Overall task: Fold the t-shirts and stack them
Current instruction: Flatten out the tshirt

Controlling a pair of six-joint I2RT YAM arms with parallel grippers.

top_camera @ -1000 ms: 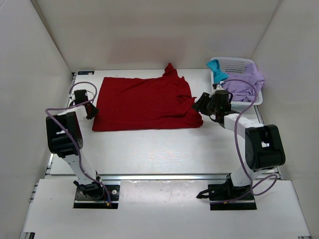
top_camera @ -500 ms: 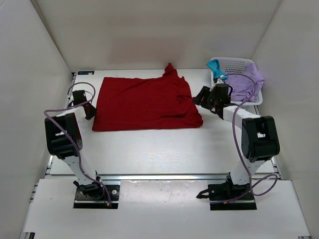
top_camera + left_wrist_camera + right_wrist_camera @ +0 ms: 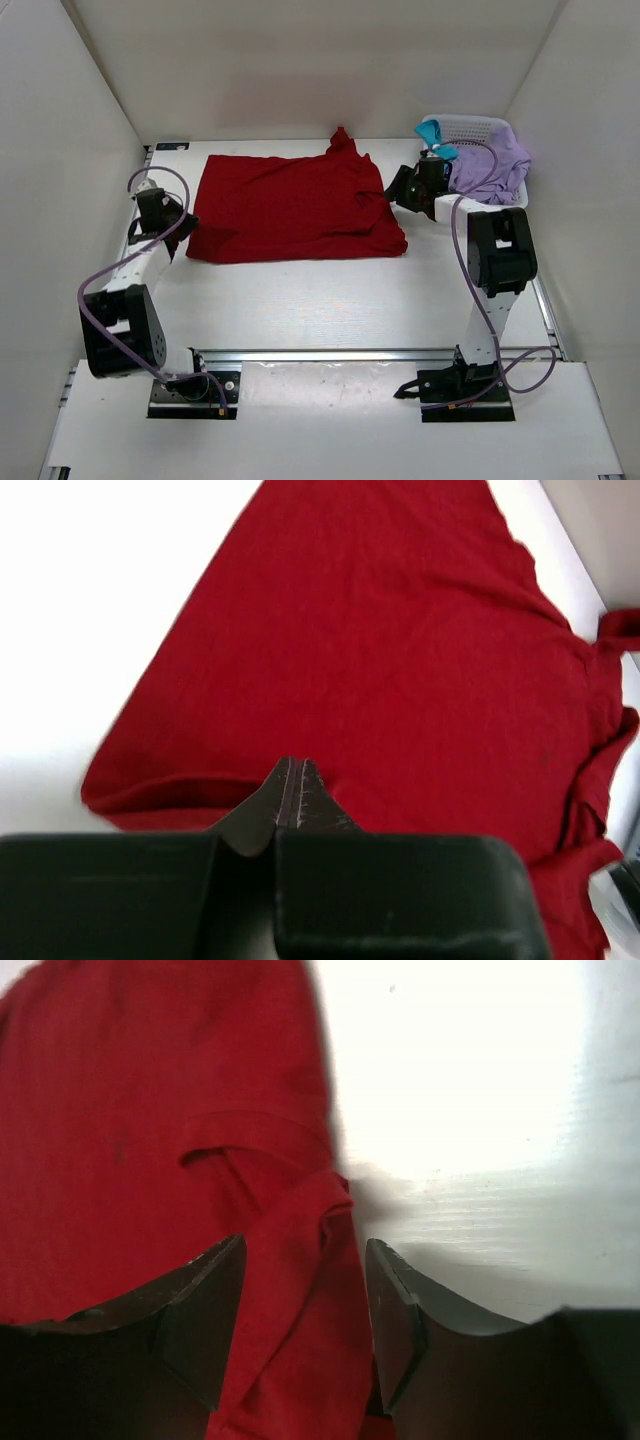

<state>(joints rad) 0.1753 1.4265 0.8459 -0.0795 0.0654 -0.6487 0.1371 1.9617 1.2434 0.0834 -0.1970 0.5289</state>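
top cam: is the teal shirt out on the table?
No, the teal shirt is bunched over the basket's rim next to the purple shirt; only the red shirt lies on the table.

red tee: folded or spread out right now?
Spread, not folded. The red t-shirt lies flat across the table as one wide sheet; only its sleeve end by the right gripper is rumpled.

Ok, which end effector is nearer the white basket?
Right. The right end effector is close beside the basket; the left end effector is on the far side of the red shirt.
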